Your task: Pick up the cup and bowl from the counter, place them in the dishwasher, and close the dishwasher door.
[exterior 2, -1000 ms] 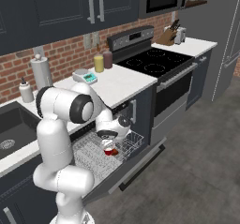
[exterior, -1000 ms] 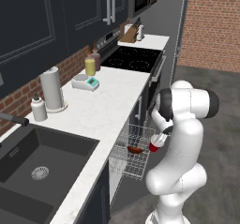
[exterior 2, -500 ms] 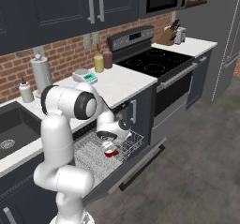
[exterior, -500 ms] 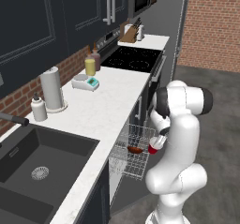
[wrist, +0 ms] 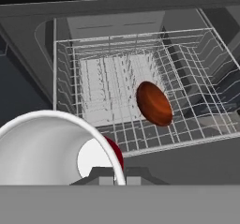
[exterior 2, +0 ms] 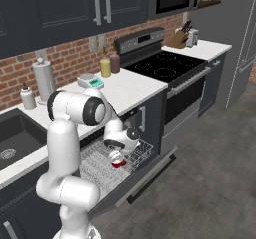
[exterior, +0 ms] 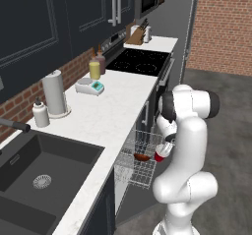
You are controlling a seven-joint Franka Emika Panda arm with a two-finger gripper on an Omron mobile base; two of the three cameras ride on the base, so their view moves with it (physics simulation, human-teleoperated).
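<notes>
The gripper hangs low beside the pulled-out wire rack in the left base view, its jaws clamped on the cup, which sits at the rack's right edge. The bowl lies in the rack just left of the cup, and the counter runs away toward the far stove.

From the right base view the gripper holds the cup over the front middle of the rack. The dishwasher door is dropped open below it, nearly flat.

In the hand view the cup fills the lower left, its white rim and inside tilted toward the camera, with a sliver of red wall beside it. The bowl stands on edge among the wires of the rack, near the middle.

The cup looks light, rigid and smooth, so a pinch across its rim wall should hold it, though it could slip if knocked against the wires. It probably tips easily once set down on the uneven rack.
</notes>
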